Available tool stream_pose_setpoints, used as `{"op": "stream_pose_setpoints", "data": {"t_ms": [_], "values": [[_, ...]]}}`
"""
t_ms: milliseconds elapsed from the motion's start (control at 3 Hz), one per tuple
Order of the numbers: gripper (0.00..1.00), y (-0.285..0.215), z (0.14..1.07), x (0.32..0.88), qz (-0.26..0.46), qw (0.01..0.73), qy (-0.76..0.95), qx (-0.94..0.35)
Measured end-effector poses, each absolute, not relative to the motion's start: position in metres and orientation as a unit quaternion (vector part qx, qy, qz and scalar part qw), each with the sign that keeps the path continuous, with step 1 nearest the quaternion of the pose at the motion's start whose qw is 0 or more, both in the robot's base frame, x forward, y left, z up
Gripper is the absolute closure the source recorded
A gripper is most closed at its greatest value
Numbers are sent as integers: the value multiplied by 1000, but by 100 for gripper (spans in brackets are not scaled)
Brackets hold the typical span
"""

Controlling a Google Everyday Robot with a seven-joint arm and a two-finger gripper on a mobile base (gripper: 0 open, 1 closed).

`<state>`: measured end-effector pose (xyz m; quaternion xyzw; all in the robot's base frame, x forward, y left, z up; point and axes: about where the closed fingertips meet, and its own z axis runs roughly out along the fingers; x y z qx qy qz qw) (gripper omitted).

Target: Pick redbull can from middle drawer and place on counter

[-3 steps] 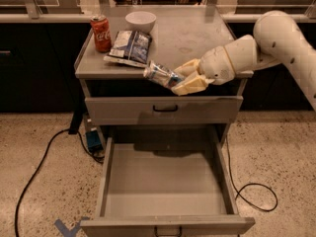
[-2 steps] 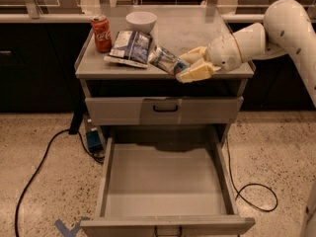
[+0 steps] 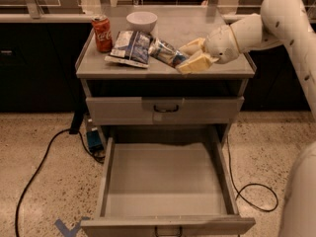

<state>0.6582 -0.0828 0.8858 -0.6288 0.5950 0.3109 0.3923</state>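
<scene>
– One second of change to log?
– Yes. Carries the redbull can (image 3: 165,52) up and inward. Hung low at the front lip of the desk (image 3: 197,23) a second ago, just above the shut top drawer (image 3: 165,110). Now sits over the desk surface proper, right of centre, past the front edge.
– Means what for the task?
– Looks done with the pick. Leaves the middle drawer (image 3: 163,181) pulled out and bare. Leaves only the set-down, probably.
– End effector (image 3: 181,58) state?
– Pinches the can between both fingers (image 3: 197,63), narrow gap, gripping the right end. Reaches in from the right side of the desk. Holds the can tilted, close to lying flat, free end pointing left and away.
– Touching anything?
– Cannot tell whether resting on the desk yet; looks just above or grazing. Points the free end at the chip bag (image 3: 129,46), just beside it, maybe in contact.
– Other clutter?
– Also seeing Coca-Cola can (image 3: 102,33) at back left and white bowl (image 3: 141,21) behind the bag. Well apart from the end effector, both.
– Risk?
– Could nudge the bag on release. Could roll if let go at that tilt. Needs righting first, or a spot further right.
</scene>
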Motion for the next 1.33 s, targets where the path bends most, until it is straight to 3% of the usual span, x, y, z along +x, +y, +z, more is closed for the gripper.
{"op": "stream_pose_setpoints", "data": {"t_ms": [1333], "values": [[100,-140,866,754,303,464,620,-556]]}}
